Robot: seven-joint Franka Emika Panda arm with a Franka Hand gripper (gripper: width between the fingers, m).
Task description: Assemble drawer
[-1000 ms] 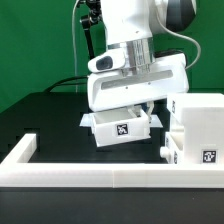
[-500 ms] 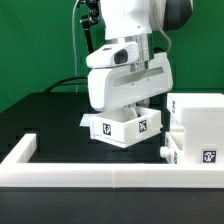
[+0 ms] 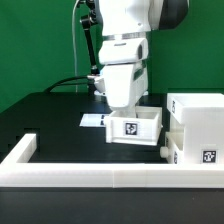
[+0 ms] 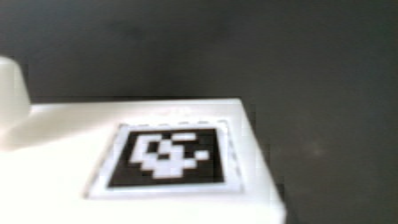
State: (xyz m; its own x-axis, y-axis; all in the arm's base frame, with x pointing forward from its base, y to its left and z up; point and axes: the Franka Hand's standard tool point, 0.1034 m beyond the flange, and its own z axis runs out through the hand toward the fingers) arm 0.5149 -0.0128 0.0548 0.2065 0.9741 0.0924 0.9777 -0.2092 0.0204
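Observation:
My gripper (image 3: 128, 110) reaches down into a small white open-top tray (image 3: 133, 127) and appears shut on its wall; the fingertips are hidden behind the tray's rim. The tray sits low over the black table, its tagged side facing the exterior camera. The taller boxy white housing (image 3: 198, 122) stands just to the exterior view's right of it, almost touching. A second small white part (image 3: 170, 152) shows at the housing's lower front. In the wrist view I see only a white tray surface (image 4: 71, 130) with a black-and-white tag (image 4: 169, 155); no fingers show.
The long low white rail (image 3: 90, 170) edges the black table (image 3: 50, 120) at the front and the exterior view's left. The marker board (image 3: 92, 121) lies flat behind the tray. Cables hang behind the arm against the green backdrop.
The hand has turned about its vertical axis and the tray has turned with it; its tagged side now faces front. The tray has also shifted toward the housing.

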